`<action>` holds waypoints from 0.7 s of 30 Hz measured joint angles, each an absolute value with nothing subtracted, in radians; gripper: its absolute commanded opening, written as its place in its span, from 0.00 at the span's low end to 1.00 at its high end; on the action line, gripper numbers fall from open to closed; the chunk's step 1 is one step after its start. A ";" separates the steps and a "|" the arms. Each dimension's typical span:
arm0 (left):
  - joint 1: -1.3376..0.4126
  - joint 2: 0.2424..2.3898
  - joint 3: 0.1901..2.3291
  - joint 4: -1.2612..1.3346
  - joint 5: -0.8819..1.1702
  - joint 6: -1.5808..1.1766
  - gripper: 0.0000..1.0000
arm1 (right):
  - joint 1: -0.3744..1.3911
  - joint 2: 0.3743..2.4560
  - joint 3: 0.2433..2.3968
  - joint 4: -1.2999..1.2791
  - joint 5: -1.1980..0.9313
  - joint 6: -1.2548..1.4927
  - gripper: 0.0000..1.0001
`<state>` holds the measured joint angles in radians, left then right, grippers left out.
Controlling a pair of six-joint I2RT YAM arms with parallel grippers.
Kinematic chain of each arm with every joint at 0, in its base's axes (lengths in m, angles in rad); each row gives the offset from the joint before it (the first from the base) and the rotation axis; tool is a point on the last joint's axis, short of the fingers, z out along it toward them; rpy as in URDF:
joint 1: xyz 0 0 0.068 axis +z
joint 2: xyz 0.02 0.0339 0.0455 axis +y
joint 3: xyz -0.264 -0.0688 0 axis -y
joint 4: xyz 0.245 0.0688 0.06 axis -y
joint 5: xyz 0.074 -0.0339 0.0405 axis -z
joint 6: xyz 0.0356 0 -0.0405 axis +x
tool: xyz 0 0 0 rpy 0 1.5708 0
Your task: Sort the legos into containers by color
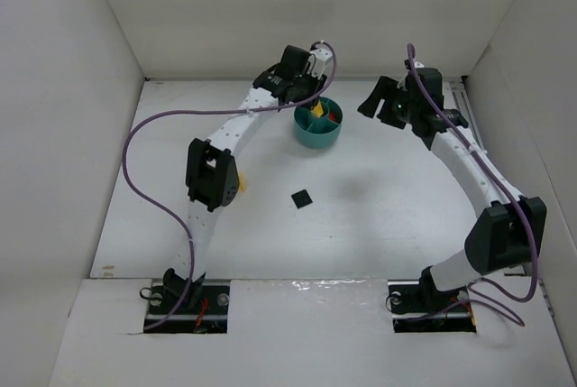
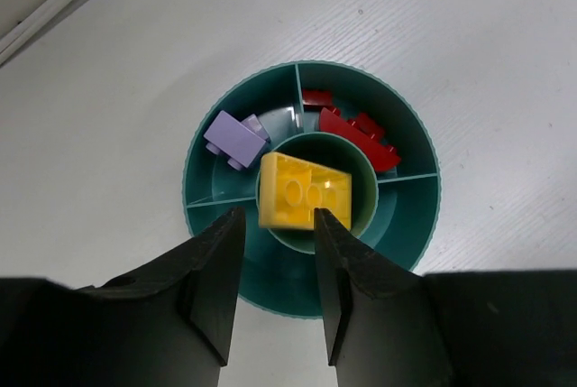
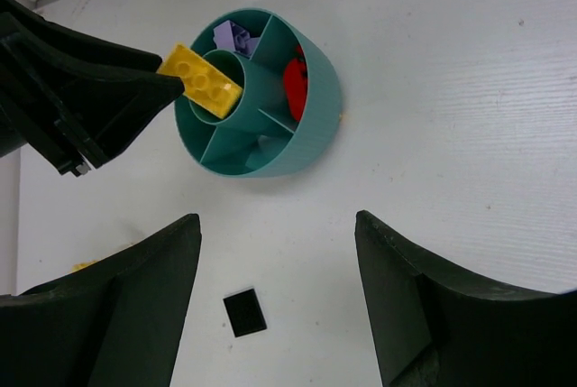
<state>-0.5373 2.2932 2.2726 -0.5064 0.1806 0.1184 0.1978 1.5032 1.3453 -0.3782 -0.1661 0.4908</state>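
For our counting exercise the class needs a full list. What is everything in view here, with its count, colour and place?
table: one, white, under everything
dish: one, teal, on the table, with wedges round a central cup
yellow brick: one, yellow, tilted across the central cup
purple brick: one, pale purple, in a wedge
red bricks: at least two, red, in the neighbouring wedge
flat square: one, black, on the table, apart from the dish
yellow piece: one, yellow, on the table beside the left arm, mostly hidden
left fingers: two, black, apart, over the dish next to the yellow brick
right fingers: two, black, wide apart, empty, beside the dish
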 measured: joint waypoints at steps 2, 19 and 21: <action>-0.540 2.296 2.273 -0.509 0.181 0.121 0.40 | 0.198 1.512 1.352 -0.385 -0.167 0.491 0.74; -0.413 1.944 1.986 -0.410 0.145 0.020 1.00 | 0.419 1.497 1.293 -0.352 -0.369 0.269 0.65; -0.361 1.822 1.922 -0.381 0.097 -0.007 1.00 | 0.514 1.512 1.299 -0.352 -0.422 0.218 0.65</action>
